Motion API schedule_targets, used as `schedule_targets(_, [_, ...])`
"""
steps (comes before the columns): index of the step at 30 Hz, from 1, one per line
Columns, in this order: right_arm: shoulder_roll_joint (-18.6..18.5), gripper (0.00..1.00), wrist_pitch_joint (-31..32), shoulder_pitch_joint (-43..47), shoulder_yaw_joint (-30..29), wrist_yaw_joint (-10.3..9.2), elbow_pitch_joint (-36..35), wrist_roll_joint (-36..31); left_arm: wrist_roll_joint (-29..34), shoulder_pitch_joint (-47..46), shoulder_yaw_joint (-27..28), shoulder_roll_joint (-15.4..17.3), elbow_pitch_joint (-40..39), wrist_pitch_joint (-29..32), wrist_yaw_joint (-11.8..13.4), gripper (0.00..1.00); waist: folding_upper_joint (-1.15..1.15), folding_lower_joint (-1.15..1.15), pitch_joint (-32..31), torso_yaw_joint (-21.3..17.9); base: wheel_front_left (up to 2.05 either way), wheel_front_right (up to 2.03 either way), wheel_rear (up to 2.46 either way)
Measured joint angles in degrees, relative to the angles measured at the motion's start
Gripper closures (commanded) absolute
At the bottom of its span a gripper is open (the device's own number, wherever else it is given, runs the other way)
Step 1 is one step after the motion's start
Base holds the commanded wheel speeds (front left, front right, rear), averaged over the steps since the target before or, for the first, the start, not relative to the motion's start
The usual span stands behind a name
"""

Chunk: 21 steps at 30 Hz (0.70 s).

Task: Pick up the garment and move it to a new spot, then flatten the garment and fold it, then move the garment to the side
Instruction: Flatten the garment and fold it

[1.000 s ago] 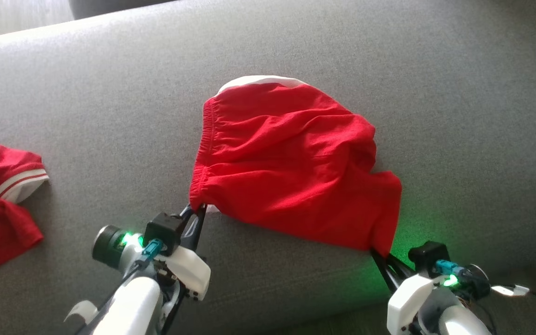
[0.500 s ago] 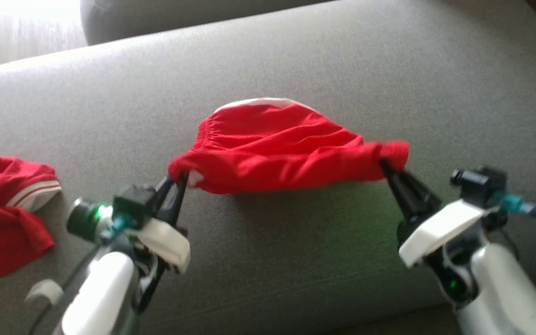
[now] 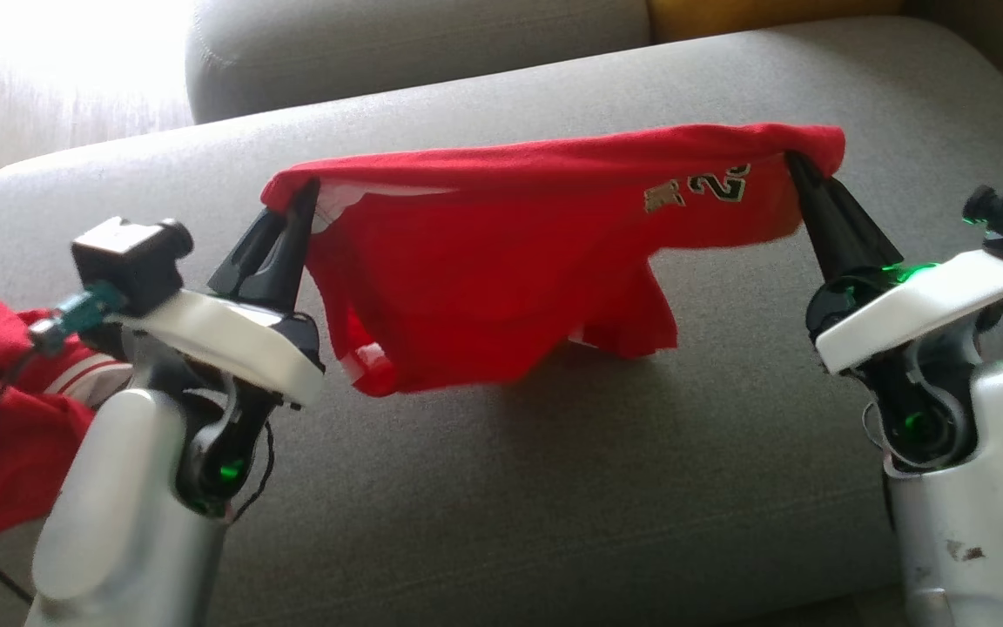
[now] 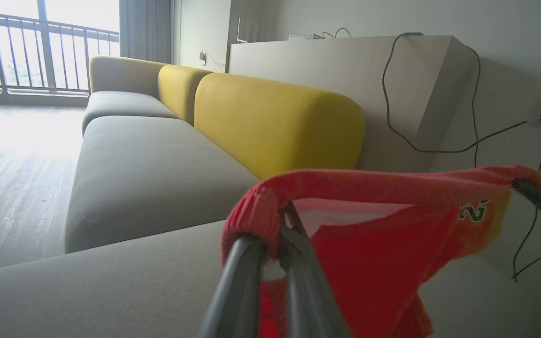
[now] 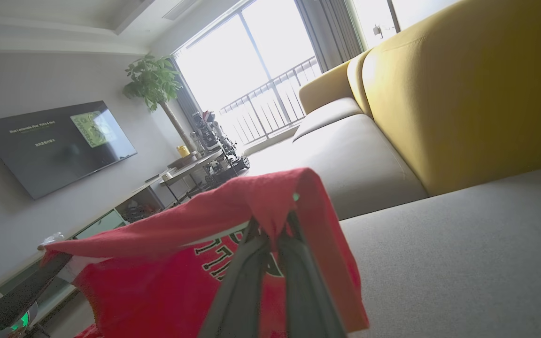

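**Desk:** What's under you?

**Operator:** On the head view, a grey sofa seat [image 3: 501, 488], with another red cloth [image 3: 5, 418] crumpled at its left end. A second ago the garment [image 3: 501, 287] lay bunched on that seat. Now I have it up in the air, strung between my arms. My left gripper [image 3: 303, 193] is pinched tight on the waistband corner. My right gripper [image 3: 793, 165] is pinched tight on the far corner, beside the printed number. The top edge runs taut and the rest sags below it. I can't tell whether the lowest fold clears the seat.

**Desk:** Left wrist?

**Operator:** My two fingers are closed on a gathered red hem, with white lining behind it. Beyond that is a yellow back cushion [image 4: 275, 122].

**Desk:** Right wrist?

**Operator:** Much the same. The fingers are clamped through a red fold, with lettering hanging under it. A television [image 5: 54, 145] and a plant [image 5: 150, 80] stand across the room.

**Desk:** So where does that leave us?

**Operator:** I judge the pick-up done. The carry to a new spot comes next, and the flattening and folding aren't started. Both holds are thin corner pinches, so spreading my arms wider could pull one free.
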Motion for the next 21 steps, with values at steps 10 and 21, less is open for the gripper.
schedule_targets(10, [0.86,1.00,8.12,-0.80,-4.90,0.00,2.21,9.69,-14.51,0.97,2.92,-0.14,-8.20,17.88,1.30,1.00,0.00,0.00,3.23,0.44,0.00,0.00,0.00])
schedule_targets(21, [0.97,1.00,11.23,-33.39,-8.94,0.00,22.24,7.00,-17.88,-31.08,4.21,-0.13,2.80,31.01,6.89,1.00,0.00,0.01,14.08,0.36,0.00,0.00,0.00])
